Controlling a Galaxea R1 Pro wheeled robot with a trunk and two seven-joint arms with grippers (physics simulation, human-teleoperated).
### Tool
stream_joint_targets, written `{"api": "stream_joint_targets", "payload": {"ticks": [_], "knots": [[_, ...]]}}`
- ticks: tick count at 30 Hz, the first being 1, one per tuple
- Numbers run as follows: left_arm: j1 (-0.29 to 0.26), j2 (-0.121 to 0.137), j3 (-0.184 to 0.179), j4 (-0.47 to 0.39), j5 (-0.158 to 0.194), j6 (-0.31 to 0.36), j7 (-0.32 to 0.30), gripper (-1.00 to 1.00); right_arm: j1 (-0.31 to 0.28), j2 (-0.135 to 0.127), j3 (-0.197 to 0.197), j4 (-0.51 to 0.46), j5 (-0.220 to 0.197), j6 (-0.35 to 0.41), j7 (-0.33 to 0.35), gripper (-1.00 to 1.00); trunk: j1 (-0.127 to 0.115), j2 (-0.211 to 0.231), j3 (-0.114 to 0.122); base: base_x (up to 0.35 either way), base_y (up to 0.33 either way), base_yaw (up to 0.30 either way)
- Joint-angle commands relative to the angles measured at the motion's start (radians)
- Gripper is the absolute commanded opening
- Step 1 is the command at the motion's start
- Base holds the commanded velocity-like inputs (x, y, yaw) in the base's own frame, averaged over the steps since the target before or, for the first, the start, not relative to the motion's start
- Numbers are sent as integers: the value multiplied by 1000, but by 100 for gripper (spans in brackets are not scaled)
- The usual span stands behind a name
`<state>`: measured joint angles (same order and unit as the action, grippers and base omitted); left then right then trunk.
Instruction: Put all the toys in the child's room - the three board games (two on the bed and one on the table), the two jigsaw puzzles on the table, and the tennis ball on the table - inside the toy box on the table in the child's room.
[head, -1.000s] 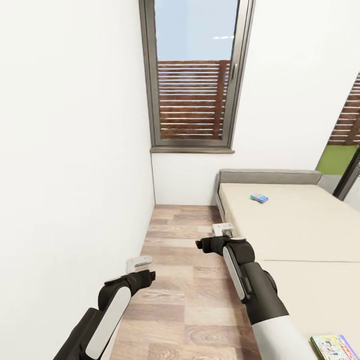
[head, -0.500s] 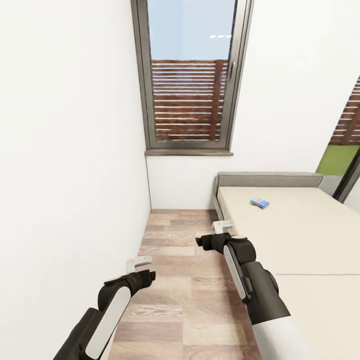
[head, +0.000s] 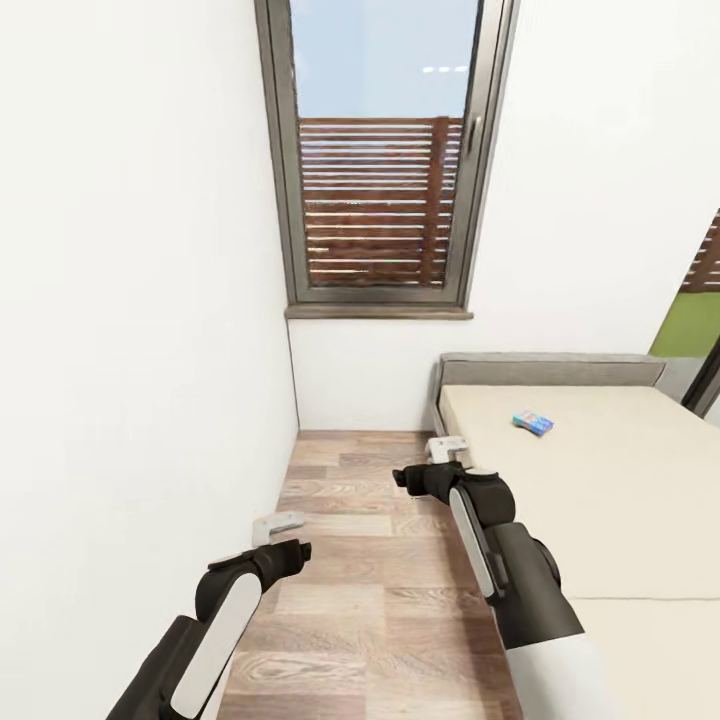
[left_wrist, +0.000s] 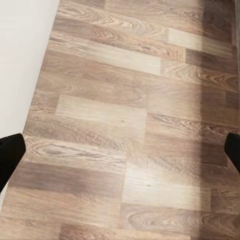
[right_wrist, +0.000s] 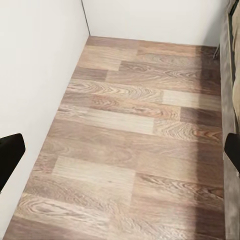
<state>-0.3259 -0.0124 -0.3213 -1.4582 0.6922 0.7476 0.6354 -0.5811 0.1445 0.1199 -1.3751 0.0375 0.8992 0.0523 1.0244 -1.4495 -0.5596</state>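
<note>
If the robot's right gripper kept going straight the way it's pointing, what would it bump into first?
Probably the wood floor: the right gripper points forward and down at bare planks between the wall and the bed. Depth is hard to judge.

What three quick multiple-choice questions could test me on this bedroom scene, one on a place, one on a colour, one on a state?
1. Where does the small board game lie?
A. on the bed
B. on the floor
C. on the window sill

2. What colour is it mainly?
A. red
B. blue
C. black

3. How are the left end effector and right end effector?
A. both open and empty
B. both gripping boxes
C. one holding a ball

Answers:
1 A, it rests on the beige mattress near the headboard.
2 B, its top looks blue.
3 A, the wrist views show spread fingertips with bare floor between.
</note>
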Motion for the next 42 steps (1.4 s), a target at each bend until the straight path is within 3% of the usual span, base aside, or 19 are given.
{"api": "stream_joint_targets", "payload": {"ticks": [1,19,42], "knots": [[-1,0,-1,-1,10,1,10,100,-1,0,-1,-3,4,5,5,100,1,-1,-1,344,0,0],[-1,1,4,-1,10,0,6,100,0,-1,-1,-13,4,5,4,100,1,-1,-1,315,103,-165],[0,2,2,-1,9,-1,6,100,1,-4,-1,-15,5,4,7,100,1,-1,-1,322,63,-13]]}}
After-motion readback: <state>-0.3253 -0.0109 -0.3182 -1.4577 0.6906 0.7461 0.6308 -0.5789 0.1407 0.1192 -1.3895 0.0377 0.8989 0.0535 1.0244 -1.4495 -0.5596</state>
